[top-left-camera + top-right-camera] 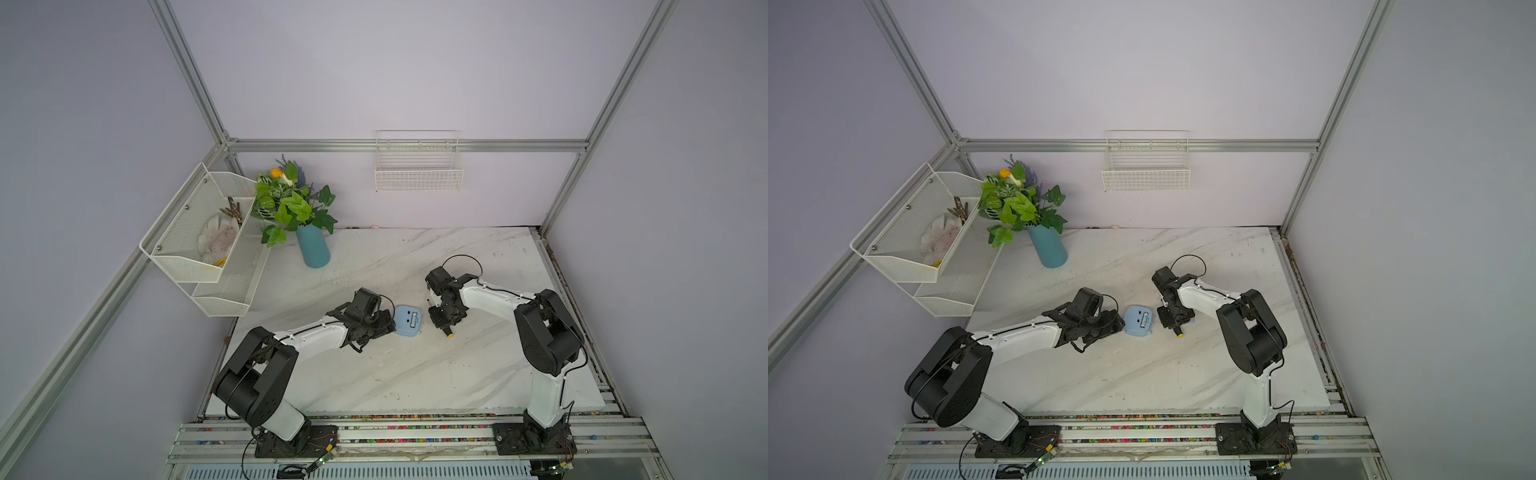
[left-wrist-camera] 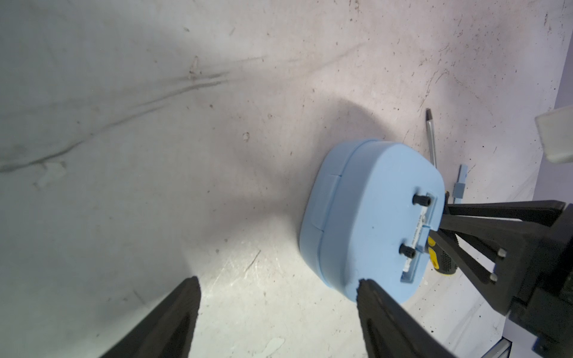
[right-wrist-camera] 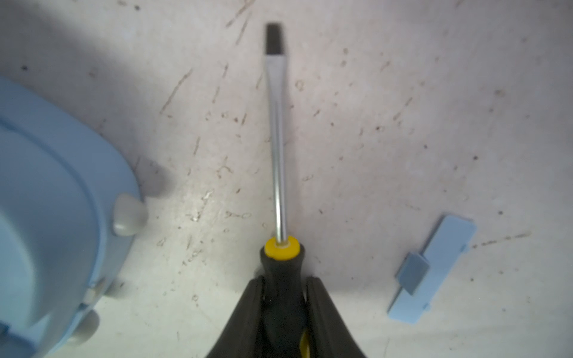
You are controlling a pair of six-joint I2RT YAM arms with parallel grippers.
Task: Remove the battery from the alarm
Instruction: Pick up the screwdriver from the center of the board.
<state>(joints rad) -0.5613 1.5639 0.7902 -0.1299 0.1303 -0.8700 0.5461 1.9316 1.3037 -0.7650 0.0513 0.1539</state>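
The light-blue alarm lies face down mid-table, back up, its compartment uncovered. Inside that slot lies the silvery battery. My left gripper is open just left of the alarm, with one fingertip at its near corner and nothing between the fingers. My right gripper stands to the right of the alarm, shut on the black handle of the screwdriver. The shaft points to the back of the table.
The loose blue battery cover lies on the marble table beside the screwdriver. A teal vase with leaves stands at the back left beside a white mesh shelf. A wire basket hangs on the back wall.
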